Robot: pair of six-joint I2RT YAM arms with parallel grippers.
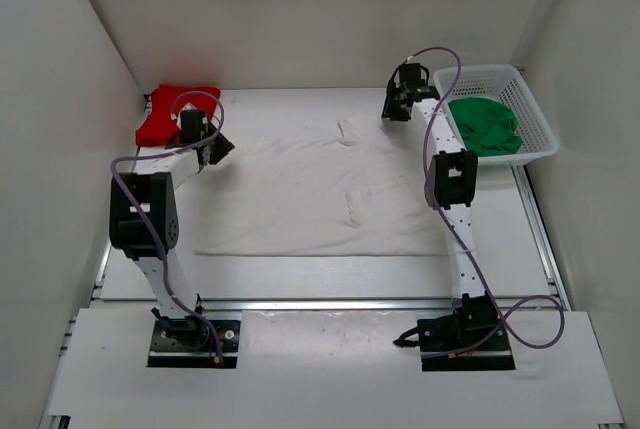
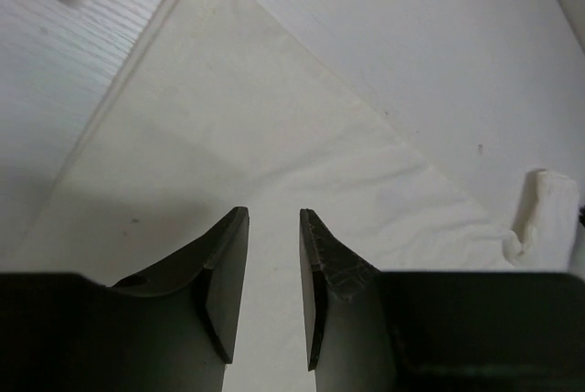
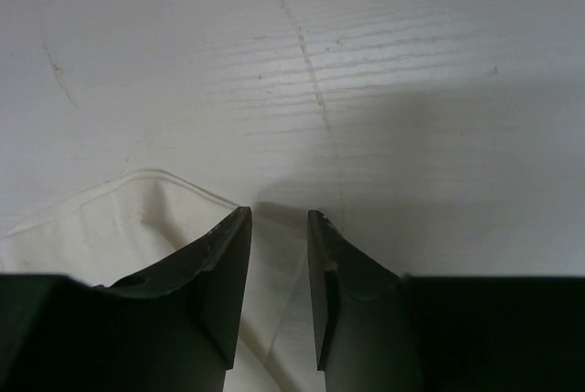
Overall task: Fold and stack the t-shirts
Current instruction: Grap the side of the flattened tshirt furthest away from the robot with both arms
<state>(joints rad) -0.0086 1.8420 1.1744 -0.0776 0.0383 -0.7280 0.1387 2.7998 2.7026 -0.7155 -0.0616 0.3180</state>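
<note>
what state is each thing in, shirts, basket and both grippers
white cloth t-shirt: spread out flat, rumpled at the far side
red cloth t-shirt: folded up, far left corner
white plastic mesh basket: upright, one shirt inside
green cloth t-shirt: crumpled inside that basket
left gripper: open, above the white t-shirt
right gripper: open, at the white t-shirt's edge

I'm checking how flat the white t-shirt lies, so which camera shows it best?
The top external view: it shows almost all of the white t-shirt, spread out with a few wrinkles. The left wrist view catches only one straight-edged part, and the right wrist view only a small rounded edge.
</note>
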